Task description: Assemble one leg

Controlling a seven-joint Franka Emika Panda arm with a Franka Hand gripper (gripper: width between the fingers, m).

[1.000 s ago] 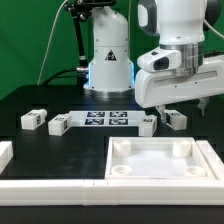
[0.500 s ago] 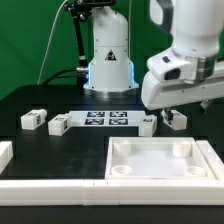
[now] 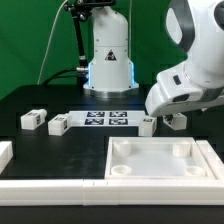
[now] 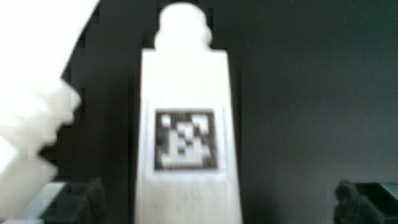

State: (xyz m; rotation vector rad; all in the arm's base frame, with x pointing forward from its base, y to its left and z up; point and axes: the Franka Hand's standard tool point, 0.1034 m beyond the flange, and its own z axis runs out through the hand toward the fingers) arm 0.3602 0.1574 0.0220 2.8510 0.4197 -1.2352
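Observation:
Several white legs lie on the black table: two at the exterior view's left [image 3: 34,119] [image 3: 58,124], one by the marker board's right end [image 3: 147,124], and one [image 3: 177,120] partly under my hand. My gripper [image 3: 166,110] hangs low over that last pair; its fingertips are hidden by the hand. In the wrist view a leg [image 4: 185,138] with a black-and-white tag and a round peg at one end lies lengthwise between my fingers [image 4: 68,204]. My gripper [image 4: 221,205] is open and touches nothing.
The marker board [image 3: 107,118] lies mid-table. The large white square tray-like piece [image 3: 200,165] with corner sockets sits at the front right. A white part [image 3: 4,153] lies at the front left. A blurred white shape [image 4: 25,120] lies beside the leg.
The hand has tilted over the legs at the marker board's right end. No part has moved.

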